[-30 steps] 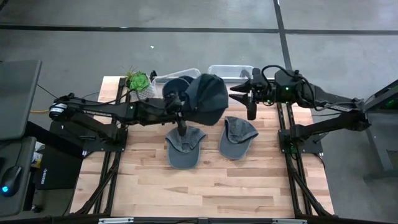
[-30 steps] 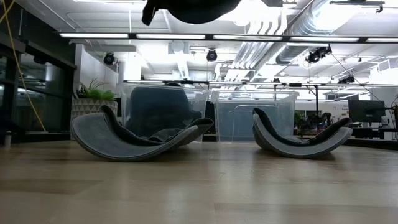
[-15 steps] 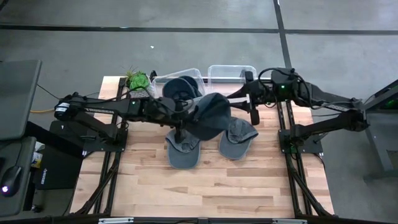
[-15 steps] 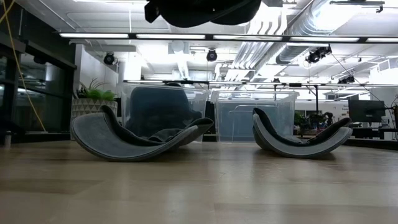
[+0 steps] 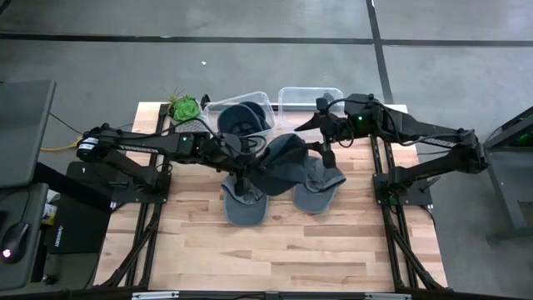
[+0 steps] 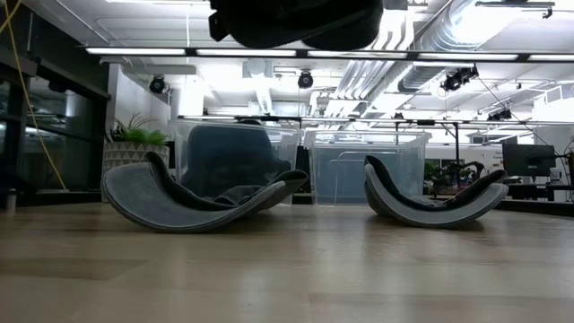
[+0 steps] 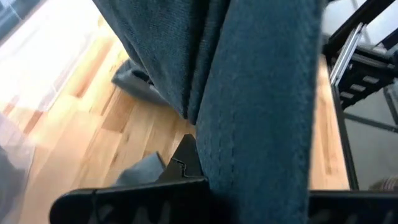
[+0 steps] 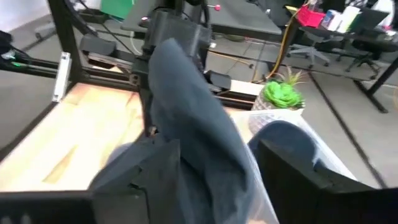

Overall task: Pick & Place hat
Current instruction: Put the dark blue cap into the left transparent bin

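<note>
Dark blue hat point(image 5: 283, 160): airborne above the surface point(image 5: 275, 250), not yet placed. Hangs from the left gripper point(image 5: 246, 163), whose fingers are clenched on its fabric. Right gripper point(image 5: 321, 143): fingers point(image 8: 292, 177) spread, the hat's cloth lying between them, no grasp evident. Beneath: two grey hats point(image 5: 246, 200) on the surface. Beyond: left bin point(image 5: 241, 112) holding one hat already; right bin point(image 5: 310, 98) looks vacant. Handover and placement outstanding, likely.

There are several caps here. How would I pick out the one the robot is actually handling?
Start at the two clear bins along the far edge of the wooden table. Just in front of them, two grey caps lie on the wood. The handled cap is the darker blue one hanging above them, pinched by the left gripper, with the right gripper beside it.
</note>
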Robot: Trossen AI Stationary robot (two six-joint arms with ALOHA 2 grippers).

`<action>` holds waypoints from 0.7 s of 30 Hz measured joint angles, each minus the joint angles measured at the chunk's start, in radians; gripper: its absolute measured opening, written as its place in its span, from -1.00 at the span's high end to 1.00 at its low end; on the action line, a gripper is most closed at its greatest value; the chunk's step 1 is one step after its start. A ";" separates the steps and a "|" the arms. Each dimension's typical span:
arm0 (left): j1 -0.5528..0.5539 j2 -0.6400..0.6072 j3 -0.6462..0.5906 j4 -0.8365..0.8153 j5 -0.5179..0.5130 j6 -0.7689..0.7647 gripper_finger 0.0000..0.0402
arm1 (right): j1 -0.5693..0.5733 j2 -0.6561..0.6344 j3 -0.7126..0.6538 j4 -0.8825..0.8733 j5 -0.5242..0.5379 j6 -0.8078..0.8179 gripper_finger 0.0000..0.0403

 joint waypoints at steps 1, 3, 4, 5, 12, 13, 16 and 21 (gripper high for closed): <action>0.000 0.000 0.000 -0.009 0.000 0.000 1.00 | 0.000 0.000 0.000 0.000 0.005 -0.009 -0.09; 0.000 0.000 0.000 -0.012 0.005 0.000 1.00 | 0.000 0.002 0.000 0.002 0.004 -0.030 -0.15; 0.000 0.000 0.000 -0.009 0.008 0.000 1.00 | 0.000 0.010 0.001 0.003 -0.002 -0.042 -0.16; 0.000 0.000 0.000 -0.006 0.012 0.000 1.00 | 0.000 0.018 0.001 0.002 -0.006 -0.054 -0.17; 0.000 0.000 0.000 -0.010 0.019 0.008 1.00 | 0.008 0.113 0.000 0.018 -0.030 -0.078 -0.19; 0.000 0.000 0.000 -0.012 0.021 0.008 1.00 | 0.010 0.120 0.000 0.032 -0.026 -0.089 -0.19; 0.000 0.000 0.000 -0.032 0.022 0.009 1.00 | 0.018 0.141 0.000 0.066 -0.025 -0.094 -0.19; 0.000 0.000 0.000 -0.079 0.042 0.011 1.00 | 0.029 0.170 0.000 0.117 -0.066 -0.094 -0.19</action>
